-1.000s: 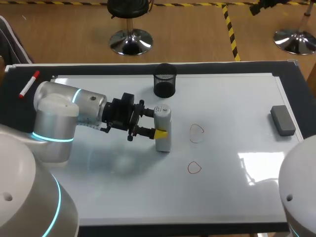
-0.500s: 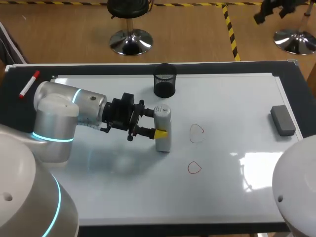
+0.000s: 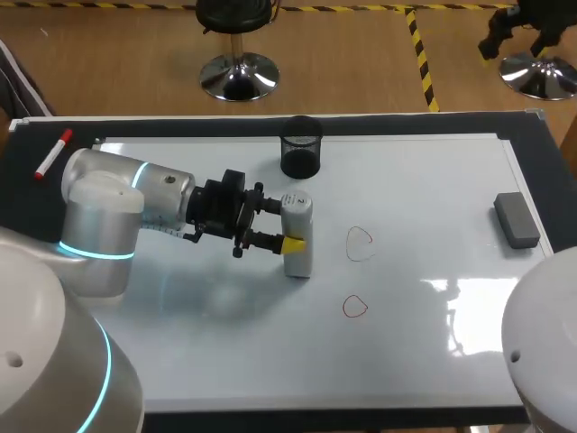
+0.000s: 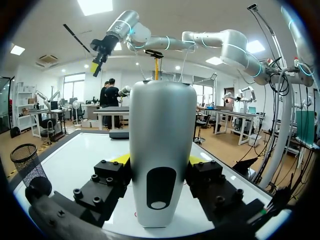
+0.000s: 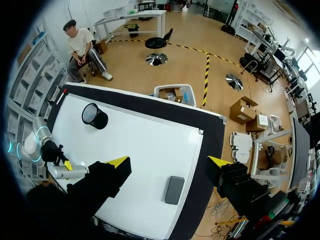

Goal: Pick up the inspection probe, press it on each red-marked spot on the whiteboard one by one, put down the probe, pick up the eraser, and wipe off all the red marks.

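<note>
Standing probe (image 3: 297, 233) seemingly clamped between fingers (image 3: 291, 244)

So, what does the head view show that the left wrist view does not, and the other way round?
Only the head view: the farther red outline mark and the nearer red outline mark on the glossy white whiteboard, and the red-capped white marker pen on the black table border.
Only the left wrist view: the dark oval window low on the white plastic probe, with yellow fingertips of the left gripper on both its sides.
Both: the probe held in the left gripper, the black mesh cup and the whiteboard.
</note>
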You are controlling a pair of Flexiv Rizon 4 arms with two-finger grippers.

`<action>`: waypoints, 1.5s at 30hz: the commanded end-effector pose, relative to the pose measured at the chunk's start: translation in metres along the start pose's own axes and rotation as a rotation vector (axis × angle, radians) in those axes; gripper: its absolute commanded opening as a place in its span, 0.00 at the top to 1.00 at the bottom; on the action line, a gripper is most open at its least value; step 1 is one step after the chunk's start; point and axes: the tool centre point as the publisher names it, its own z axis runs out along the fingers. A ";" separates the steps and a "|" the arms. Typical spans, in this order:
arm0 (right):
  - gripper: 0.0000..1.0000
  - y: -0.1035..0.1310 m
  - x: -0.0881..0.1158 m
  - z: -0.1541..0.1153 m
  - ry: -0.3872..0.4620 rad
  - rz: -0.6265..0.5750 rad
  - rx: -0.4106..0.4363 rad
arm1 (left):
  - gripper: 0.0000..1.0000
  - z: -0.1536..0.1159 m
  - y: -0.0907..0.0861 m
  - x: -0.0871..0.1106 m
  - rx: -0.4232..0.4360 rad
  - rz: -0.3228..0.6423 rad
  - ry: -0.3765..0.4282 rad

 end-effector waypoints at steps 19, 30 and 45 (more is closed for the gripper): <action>0.00 -0.060 -0.008 0.012 -0.034 0.122 0.108 | 1.00 0.000 0.007 0.002 0.003 0.000 0.000; 0.00 -0.080 -0.012 0.032 -0.020 0.150 0.167 | 1.00 0.000 0.007 0.002 0.003 0.000 0.000; 0.00 -0.123 -0.010 0.040 -0.026 0.209 0.220 | 1.00 0.000 0.007 0.002 0.003 0.000 0.000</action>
